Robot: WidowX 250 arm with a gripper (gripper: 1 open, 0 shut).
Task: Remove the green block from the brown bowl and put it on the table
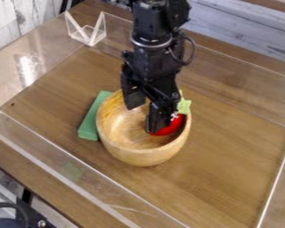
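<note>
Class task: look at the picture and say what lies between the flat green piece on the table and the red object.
In the camera view, the brown bowl's thick near-left wall lies between them: the flat green piece rests outside against it, the red object inside.

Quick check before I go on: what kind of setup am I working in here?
Likely a lab test bench, not a home: a wood-grain table fenced by low clear plastic walls, with a black robot arm reaching into a wooden bowl.
</note>
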